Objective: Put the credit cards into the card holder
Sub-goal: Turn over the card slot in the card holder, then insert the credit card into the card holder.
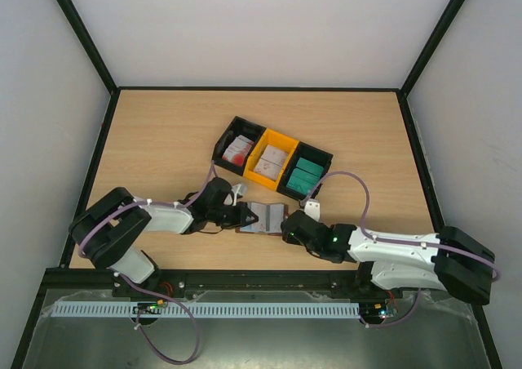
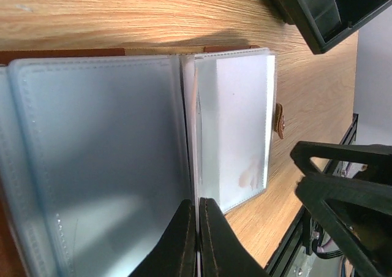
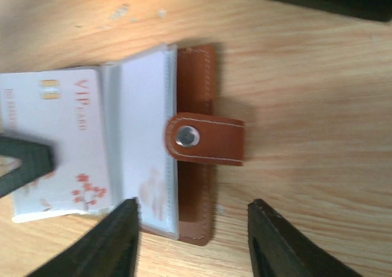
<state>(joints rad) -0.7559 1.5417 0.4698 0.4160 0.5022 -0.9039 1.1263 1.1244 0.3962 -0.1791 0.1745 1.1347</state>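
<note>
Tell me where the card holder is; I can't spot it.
In the top view the card holder lies open between the left pincer and right pincer, on the yellow bin's near side.

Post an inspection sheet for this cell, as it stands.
Surface: light wooden table.
Job's things: card holder open between the grippers; white VIP card at its sleeves, insertion unclear; other credit cards in three bins.
Clutter: nothing seen.
Grippers: left gripper shut on a card holder sleeve; right gripper open, holding nothing.
Cables: lilac cables loop over the table.
Surroundings: white walls, black frame.
</note>
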